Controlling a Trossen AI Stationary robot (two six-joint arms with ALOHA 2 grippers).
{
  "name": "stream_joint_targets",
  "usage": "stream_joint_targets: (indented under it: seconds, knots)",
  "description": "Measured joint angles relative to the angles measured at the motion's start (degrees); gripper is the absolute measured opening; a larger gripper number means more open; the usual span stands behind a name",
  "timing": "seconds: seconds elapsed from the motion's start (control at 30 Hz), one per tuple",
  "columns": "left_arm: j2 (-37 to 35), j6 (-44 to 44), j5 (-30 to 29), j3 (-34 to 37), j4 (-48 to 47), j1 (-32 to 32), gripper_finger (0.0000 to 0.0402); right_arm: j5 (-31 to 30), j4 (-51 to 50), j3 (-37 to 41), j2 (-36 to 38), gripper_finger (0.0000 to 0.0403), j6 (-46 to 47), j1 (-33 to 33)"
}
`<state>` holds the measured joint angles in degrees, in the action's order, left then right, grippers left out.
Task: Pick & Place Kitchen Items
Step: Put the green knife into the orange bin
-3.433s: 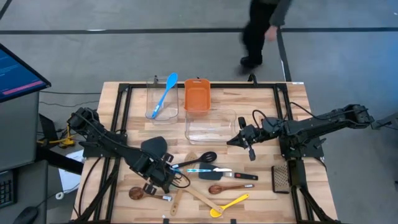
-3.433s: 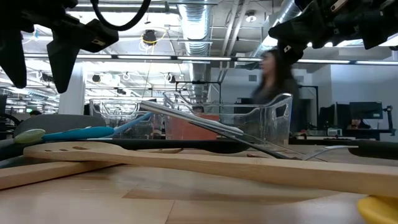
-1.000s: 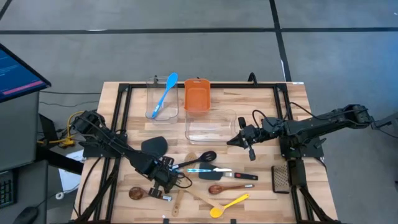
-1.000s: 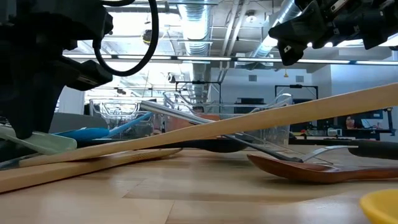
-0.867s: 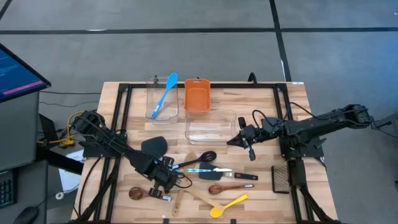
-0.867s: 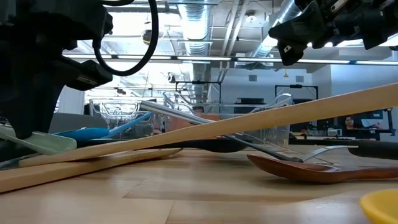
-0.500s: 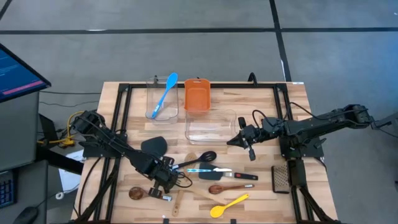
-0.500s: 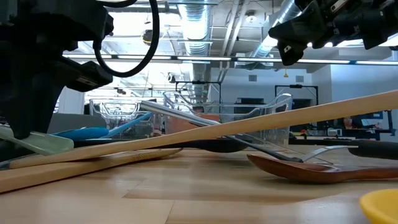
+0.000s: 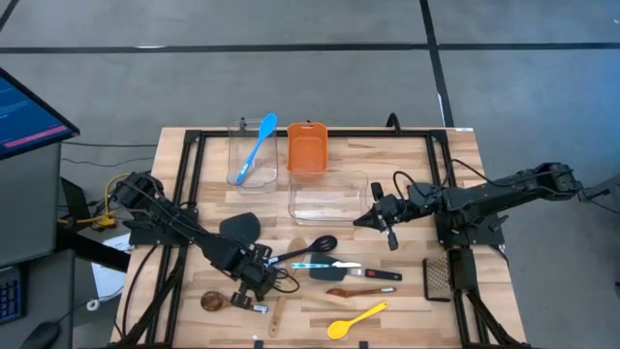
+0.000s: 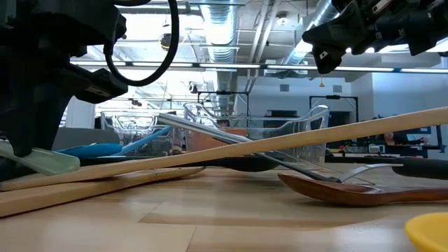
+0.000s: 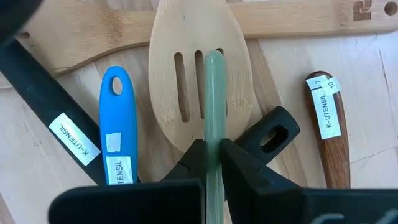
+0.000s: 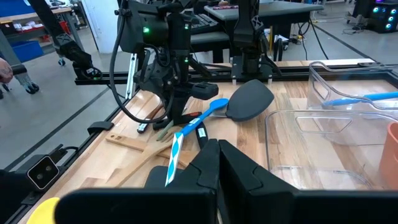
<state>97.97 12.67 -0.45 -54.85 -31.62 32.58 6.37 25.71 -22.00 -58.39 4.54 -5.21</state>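
Note:
My left gripper (image 9: 258,280) stands low over the heap of kitchen items at the table's near left, shut on a pale green utensil handle (image 11: 214,93). Under it lie a wooden slotted spatula (image 11: 199,68), a blue handle (image 11: 118,127), black handles and a brown wooden handle (image 11: 326,121). A long wooden handle (image 10: 294,142) slants upward across the low view. My right gripper (image 9: 388,236) hovers shut with nothing in it, right of the large clear tub (image 9: 329,197). A yellow spoon (image 9: 356,317) lies near the front edge. My left gripper pinches the pale green handle (image 11: 214,149) between its two fingers, coming from above at a slant. The handle runs on ahead past the fingertips over the slotted spatula's blade. Its free end (image 10: 45,160) hangs tilted below the gripper; whether it touches the wood beneath, I cannot tell.
A blue spatula (image 9: 257,145) stands in the small clear tub at the far left, beside the orange bin (image 9: 307,147). A black turner (image 9: 240,227), a black ladle (image 9: 321,244) and a brown spoon (image 9: 355,293) lie mid-table. A dark grater-like piece (image 9: 438,276) lies near right.
The long wooden handle seen slanting in the low view has risen at its right end, while its low end by my left gripper stays put.

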Motion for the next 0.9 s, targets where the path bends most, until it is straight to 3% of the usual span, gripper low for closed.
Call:
stream_joint_targets:
  seconds: [0.47,0.67,0.9]
  knots:
    - [0.1,0.1,-0.9,0.4,0.4,0.0,0.0089,0.0,0.0,0.0,0.0,0.0,0.0,0.0]
    - [0.1,0.1,-1.1,0.6,0.9,0.0,0.0077,0.0,0.0,0.0,0.0,0.0,0.0,0.0]
    - [0.0,2.8,-1.6,4.0,6.0,0.0,0.0028,0.0,0.0,0.0,0.0,0.0,0.0,0.0]
